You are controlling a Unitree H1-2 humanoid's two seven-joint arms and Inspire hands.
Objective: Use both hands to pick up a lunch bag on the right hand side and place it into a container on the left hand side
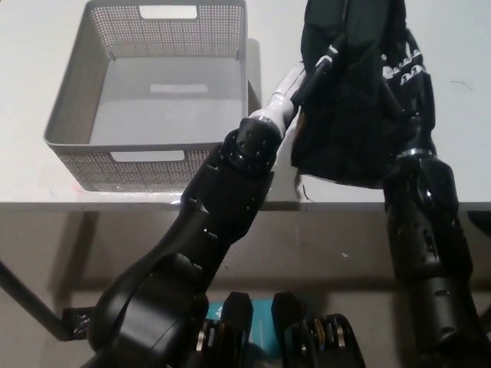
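No brand, label or writing can be read on anything in the head view. The grey perforated plastic basket (pixel 115 54), rectangular with a cut-out handle slot in each short wall, sits on the white tabletop (pixel 460 153) at the upper left; its smooth grey floor is bare and nothing lies inside it. To its right, the black soft fabric lunch bag (pixel 353 100) hangs squeezed between the robot's two hands, its lower edge above the table's front edge. It is well outside the basket, just beside the basket's right wall. The left hand (pixel 285 96) presses against the bag's left side, only its wrist and a small white part showing beside the fabric, so how far its fingers are spread cannot be told. The black right hand (pixel 410 77) lies flat against the bag's right side, fingers stretched upward along the fabric, with small white markings on them. Below the table edge a brownish floor (pixel 337 253) shows.
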